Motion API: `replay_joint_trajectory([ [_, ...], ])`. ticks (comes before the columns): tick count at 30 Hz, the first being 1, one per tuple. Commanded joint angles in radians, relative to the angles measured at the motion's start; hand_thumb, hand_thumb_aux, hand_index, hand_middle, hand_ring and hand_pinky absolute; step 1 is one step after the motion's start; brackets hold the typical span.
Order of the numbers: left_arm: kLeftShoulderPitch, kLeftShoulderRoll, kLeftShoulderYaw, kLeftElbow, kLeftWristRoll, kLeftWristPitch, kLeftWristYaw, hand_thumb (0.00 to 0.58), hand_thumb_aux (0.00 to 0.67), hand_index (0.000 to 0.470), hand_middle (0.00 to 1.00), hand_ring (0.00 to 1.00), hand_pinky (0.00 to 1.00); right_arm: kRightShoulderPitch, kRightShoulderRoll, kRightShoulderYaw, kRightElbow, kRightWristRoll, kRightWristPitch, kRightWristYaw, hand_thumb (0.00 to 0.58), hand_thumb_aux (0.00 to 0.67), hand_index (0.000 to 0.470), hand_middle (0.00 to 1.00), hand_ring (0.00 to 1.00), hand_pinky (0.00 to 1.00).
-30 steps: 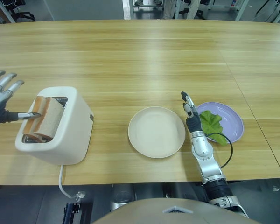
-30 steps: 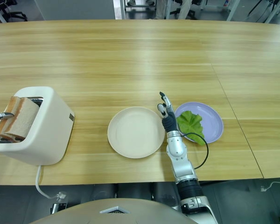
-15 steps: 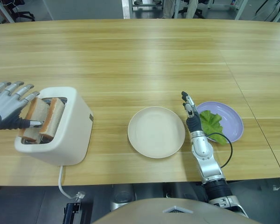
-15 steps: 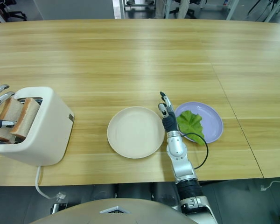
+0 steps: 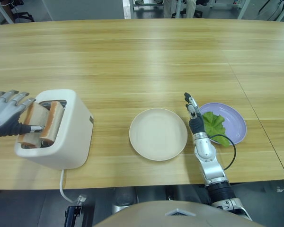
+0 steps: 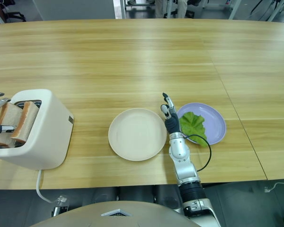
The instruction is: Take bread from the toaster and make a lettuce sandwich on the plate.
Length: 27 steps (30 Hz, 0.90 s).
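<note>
Bread, two pale slices with brown crusts (image 5: 42, 124), stands in the white boxy toaster (image 5: 71, 139) on the wooden table's (image 5: 142, 61) left. The left hand (image 5: 7, 116) is at the outer slice (image 5: 31, 117) with thumb and fingers spread open. The right hand (image 5: 194, 116), straight-fingered and holding nothing, stands between the round cream plate (image 5: 158, 134) and the purple plate (image 5: 237, 125) bearing a green lettuce leaf (image 5: 214, 124).

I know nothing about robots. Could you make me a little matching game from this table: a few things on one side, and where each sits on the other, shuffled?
Things:
1. bread
2. lettuce
3. cream plate
4. right hand

Places:
A. upright between the two plates
B. on the purple plate
C. in the slots of the toaster
D. between the toaster and the right hand

Pairs: 1-C, 2-B, 3-D, 4-A.
</note>
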Motion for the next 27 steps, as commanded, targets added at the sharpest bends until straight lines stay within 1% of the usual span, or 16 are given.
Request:
replay_joint_trajectory([
  [1,-0.005,-0.055,-0.007,-0.039,-0.039,0.059,-0.071,0.0,0.0,0.0,0.0,0.0,0.0,-0.001,-0.002,-0.008,0.017,-0.006,-0.004,-0.006,0.0,0.0,0.0,0.0,0.0,0.0],
  [5,-0.035,-0.103,-0.01,-0.074,-0.05,0.111,-0.089,0.0,0.0,0.0,0.0,0.0,0.0,0.0,-0.002,-0.007,0.017,-0.01,-0.006,-0.009,0.0,0.0,0.0,0.0,0.0,0.0],
  [11,-0.08,-0.123,-0.027,-0.083,-0.01,0.159,-0.069,0.0,0.0,0.0,0.0,0.0,0.0,0.0,-0.001,-0.003,0.021,-0.013,-0.01,-0.014,0.0,0.0,0.0,0.0,0.0,0.0],
  [13,-0.086,-0.118,-0.026,-0.08,0.008,0.169,-0.063,0.0,0.0,0.0,0.0,0.0,0.0,-0.001,0.0,-0.002,0.023,-0.013,-0.011,-0.014,0.0,0.0,0.0,0.0,0.0,0.0],
  [17,-0.073,-0.116,-0.041,-0.086,-0.015,0.164,-0.112,0.0,0.0,0.0,0.0,0.0,0.0,-0.002,-0.002,-0.004,0.027,-0.014,-0.014,-0.017,0.0,0.0,0.0,0.0,0.0,0.0],
  [18,-0.071,-0.12,-0.049,-0.093,-0.023,0.162,-0.123,0.357,0.255,0.175,0.0,0.0,0.0,-0.001,-0.001,-0.004,0.03,-0.015,-0.016,-0.019,0.0,0.0,0.0,0.0,0.0,0.0],
  [19,-0.071,-0.123,-0.055,-0.097,-0.028,0.16,-0.131,0.357,0.255,0.175,0.0,0.0,0.0,-0.001,-0.001,-0.004,0.032,-0.015,-0.017,-0.021,0.0,0.0,0.0,0.0,0.0,0.0],
  [20,-0.072,-0.126,-0.06,-0.1,-0.035,0.16,-0.136,0.484,0.397,0.272,0.0,0.0,0.0,0.0,-0.001,-0.004,0.033,-0.016,-0.017,-0.022,0.0,0.0,0.0,0.0,0.0,0.0],
  [21,-0.073,-0.129,-0.063,-0.103,-0.043,0.16,-0.141,0.573,0.599,0.411,0.0,0.0,0.0,0.0,-0.002,-0.003,0.034,-0.016,-0.018,-0.023,0.0,0.0,0.0,0.0,0.0,0.0],
  [22,-0.074,-0.134,-0.07,-0.103,-0.061,0.16,-0.152,0.58,0.67,0.46,0.0,0.0,0.0,-0.001,-0.002,-0.003,0.034,-0.017,-0.019,-0.023,0.0,0.0,0.0,0.0,0.0,0.0],
  [27,-0.061,-0.164,-0.107,-0.13,-0.144,0.157,-0.202,0.58,0.67,0.46,0.0,0.0,0.0,-0.003,-0.003,-0.003,0.038,-0.02,-0.023,-0.025,0.0,0.0,0.0,0.0,0.0,0.0],
])
